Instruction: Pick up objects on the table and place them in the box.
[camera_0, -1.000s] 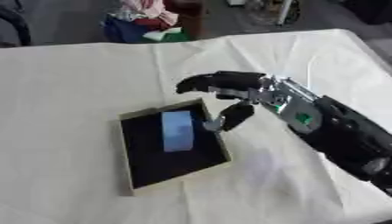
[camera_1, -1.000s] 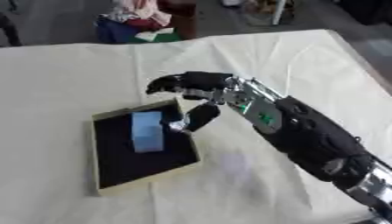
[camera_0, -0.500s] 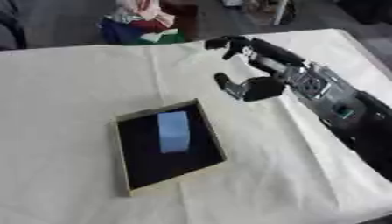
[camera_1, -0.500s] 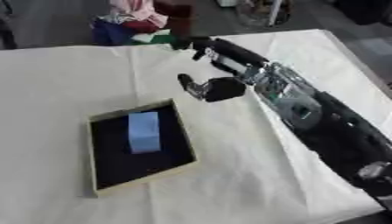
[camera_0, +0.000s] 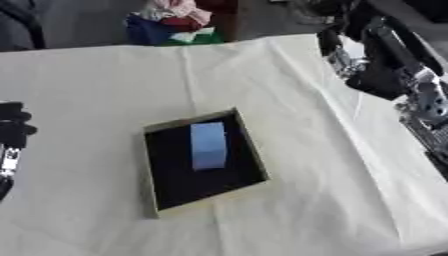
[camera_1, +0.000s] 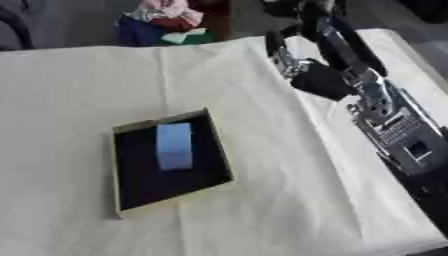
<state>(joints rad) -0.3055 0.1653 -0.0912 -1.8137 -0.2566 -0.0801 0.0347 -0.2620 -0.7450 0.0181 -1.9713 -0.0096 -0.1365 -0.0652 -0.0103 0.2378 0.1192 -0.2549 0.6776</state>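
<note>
A pale blue block lies inside the shallow black-lined box on the cloth-covered counter. The right robot hand hangs near the far edge, fingers curled, holding nothing. No writing is legible.

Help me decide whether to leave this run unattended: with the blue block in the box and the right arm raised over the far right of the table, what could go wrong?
1. The box sits askew on a loose, wrinkled white cloth; an arm dragging the cloth could shift it.
2. The right hand hangs near the table's far edge, so a low sweep could catch the cloth.
3. The blue block fills only part of the box and might slide if it is bumped.
</note>
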